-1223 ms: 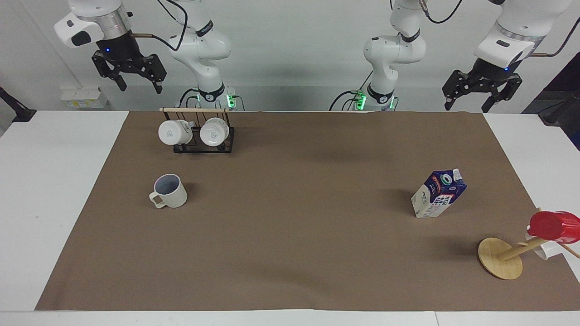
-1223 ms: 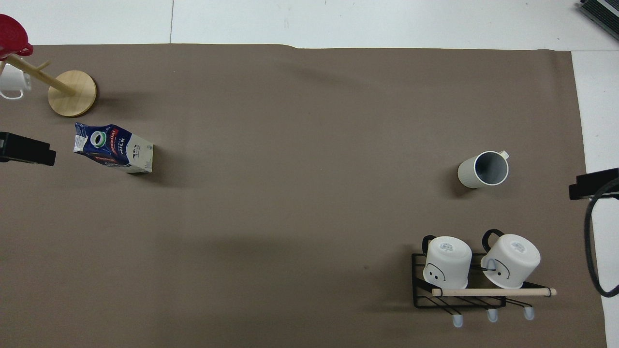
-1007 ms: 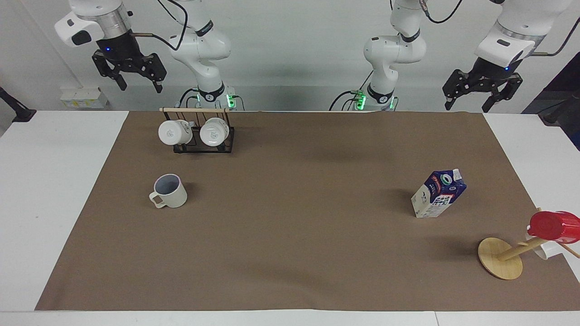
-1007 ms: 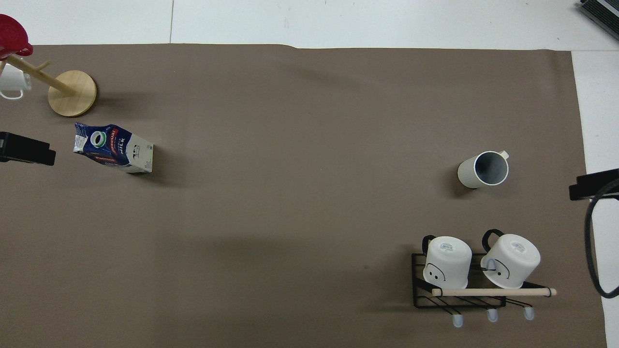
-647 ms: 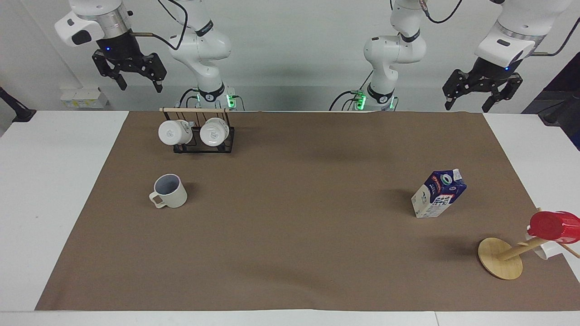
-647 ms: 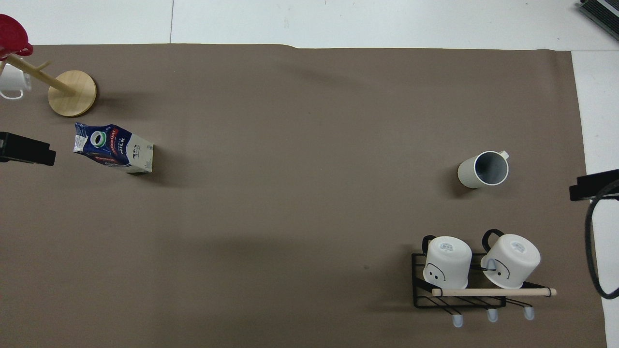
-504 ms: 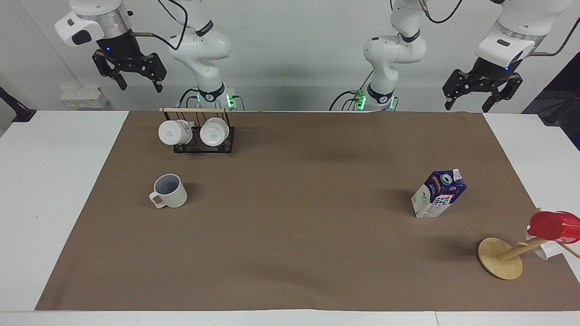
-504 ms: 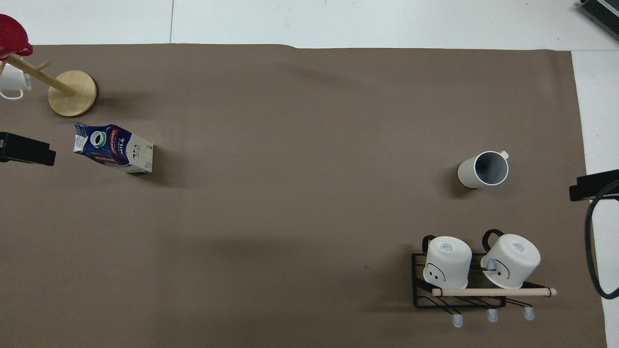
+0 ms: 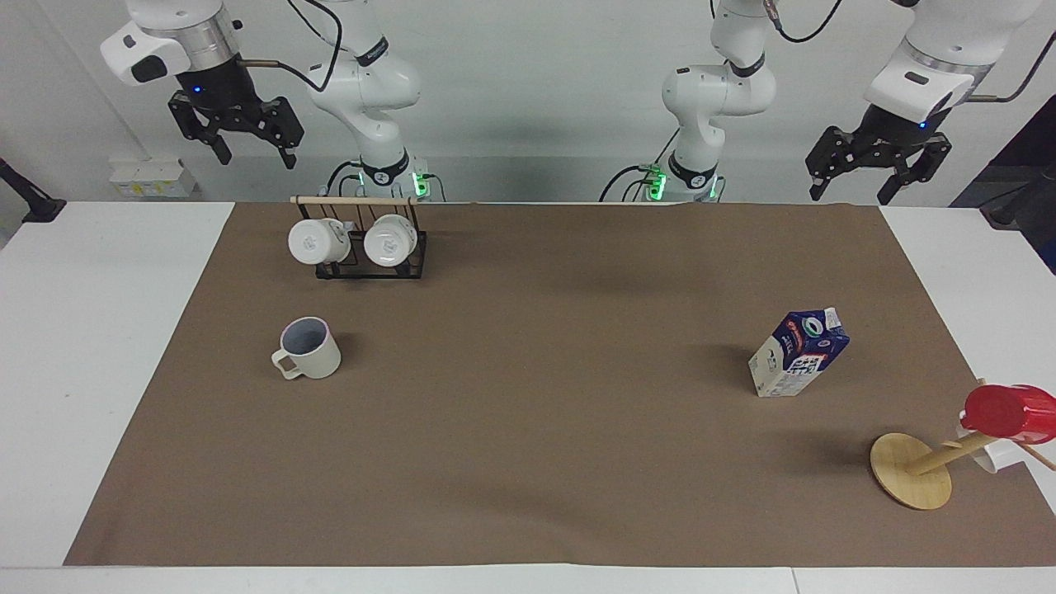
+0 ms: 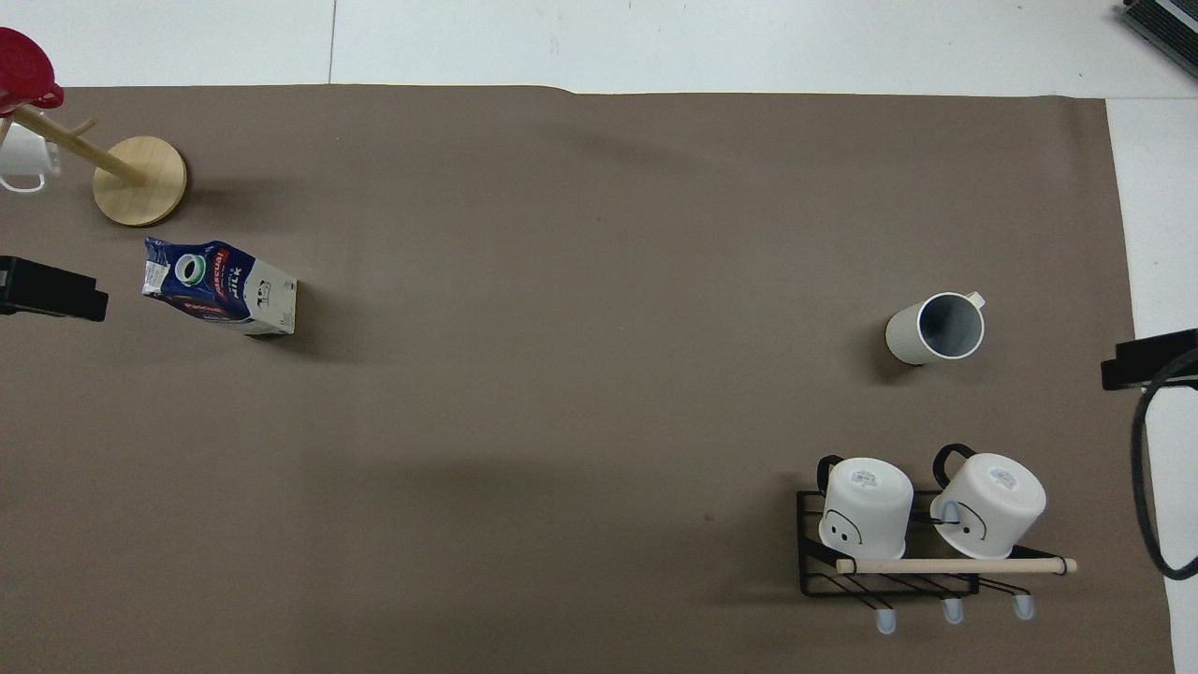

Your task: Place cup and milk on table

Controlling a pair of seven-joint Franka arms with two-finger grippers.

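The cream-beige cup (image 9: 309, 349) stands upright on the brown mat (image 9: 536, 396) toward the right arm's end of the table, and also shows in the overhead view (image 10: 936, 328). The milk carton (image 9: 799, 353) stands upright on the mat toward the left arm's end, and shows from above (image 10: 220, 285). My right gripper (image 9: 256, 158) hangs open and empty, high above the table edge by its base. My left gripper (image 9: 850, 196) hangs open and empty, high above the mat's corner by its base. Both are well apart from the cup and the milk.
A black wire rack (image 9: 371, 268) with two white mugs (image 9: 313, 241) stands nearer to the robots than the cup. A wooden mug tree (image 9: 912, 472) carrying a red cup (image 9: 1002, 411) and a white mug stands farther from the robots than the milk. The white tabletop (image 9: 82, 346) borders the mat.
Both grippers have shifted only very slightly, high by their bases. The cup, the milk and the racks have not moved.
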